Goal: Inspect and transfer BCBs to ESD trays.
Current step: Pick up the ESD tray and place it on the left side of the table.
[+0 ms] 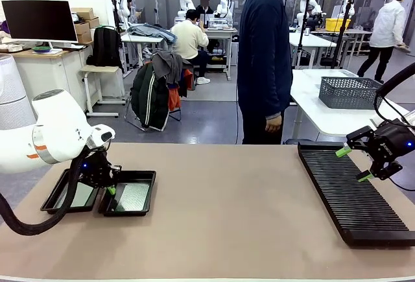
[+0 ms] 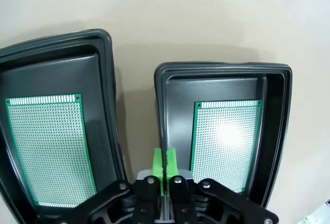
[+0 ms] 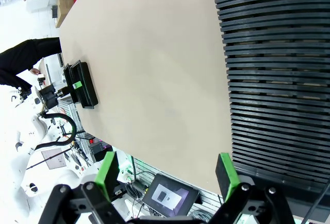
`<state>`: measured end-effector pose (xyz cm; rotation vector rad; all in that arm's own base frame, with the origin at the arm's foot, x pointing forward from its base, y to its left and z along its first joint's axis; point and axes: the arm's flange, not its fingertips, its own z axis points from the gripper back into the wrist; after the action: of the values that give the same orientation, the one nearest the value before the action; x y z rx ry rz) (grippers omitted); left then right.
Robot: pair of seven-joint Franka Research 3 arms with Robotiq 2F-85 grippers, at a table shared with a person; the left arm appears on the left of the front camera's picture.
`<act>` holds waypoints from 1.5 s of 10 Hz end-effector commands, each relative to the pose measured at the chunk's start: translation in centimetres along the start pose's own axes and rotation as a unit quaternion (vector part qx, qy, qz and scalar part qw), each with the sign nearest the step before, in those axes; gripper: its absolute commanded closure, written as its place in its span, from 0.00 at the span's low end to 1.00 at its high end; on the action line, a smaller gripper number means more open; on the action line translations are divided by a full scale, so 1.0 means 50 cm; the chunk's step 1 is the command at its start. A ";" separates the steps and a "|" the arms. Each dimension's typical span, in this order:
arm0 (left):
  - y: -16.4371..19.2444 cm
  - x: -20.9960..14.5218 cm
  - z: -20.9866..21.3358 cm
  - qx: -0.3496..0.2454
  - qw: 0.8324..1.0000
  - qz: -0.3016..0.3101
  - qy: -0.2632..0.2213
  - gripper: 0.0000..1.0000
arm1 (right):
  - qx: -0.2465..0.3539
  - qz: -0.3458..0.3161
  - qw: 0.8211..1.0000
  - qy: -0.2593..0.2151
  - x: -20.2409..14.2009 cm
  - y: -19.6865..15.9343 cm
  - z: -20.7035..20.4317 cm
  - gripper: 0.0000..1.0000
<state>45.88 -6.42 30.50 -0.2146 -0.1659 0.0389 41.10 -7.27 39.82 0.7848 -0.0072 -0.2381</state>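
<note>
BCBs (image 2: 49, 149) lie one in each of the two ESD trays (image 2: 108, 80) at the tabletop's (image 1: 227, 217) near left, the left hand (image 2: 164, 163) shut on the left rim of the right-hand tray, the right hand (image 3: 167, 175) spread over the far-right rack (image 1: 353, 194).

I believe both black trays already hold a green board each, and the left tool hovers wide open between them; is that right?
Not quite: the left tool is shut, its green pads pinching the right-hand tray's left wall, as the left wrist view shows. The rest stands: each ESD tray holds one board.
</note>
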 end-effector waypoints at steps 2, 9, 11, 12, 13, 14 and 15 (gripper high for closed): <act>0.001 0.001 0.004 0.003 1.000 0.000 -0.001 0.97 | -0.002 -0.005 1.000 -0.008 -0.003 0.002 0.000 0.00; -0.020 0.014 0.013 0.021 1.000 -0.005 0.002 0.82 | -0.002 -0.005 1.000 -0.008 -0.003 0.002 0.000 0.00; -0.032 0.022 0.023 0.030 1.000 -0.010 0.002 0.82 | -0.002 -0.005 1.000 -0.008 -0.003 0.002 0.000 0.00; -0.040 0.028 0.031 0.036 0.999 -0.013 0.001 0.70 | -0.002 -0.005 1.000 -0.008 -0.003 0.002 0.000 0.00; -0.045 0.033 0.035 0.048 0.999 -0.011 0.006 0.72 | -0.002 -0.005 1.000 -0.008 -0.003 0.002 0.000 0.00; -0.049 0.038 0.039 0.052 0.999 -0.011 0.008 0.61 | -0.002 -0.005 1.000 -0.008 -0.003 0.002 0.000 0.00; -0.055 0.044 0.049 0.062 0.998 -0.015 0.008 0.62 | -0.002 -0.005 1.000 -0.008 -0.003 0.002 0.000 0.00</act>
<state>47.45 -8.19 33.05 -0.1210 -0.1645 0.0105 41.10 -7.27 39.82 0.7848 -0.0072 -0.2381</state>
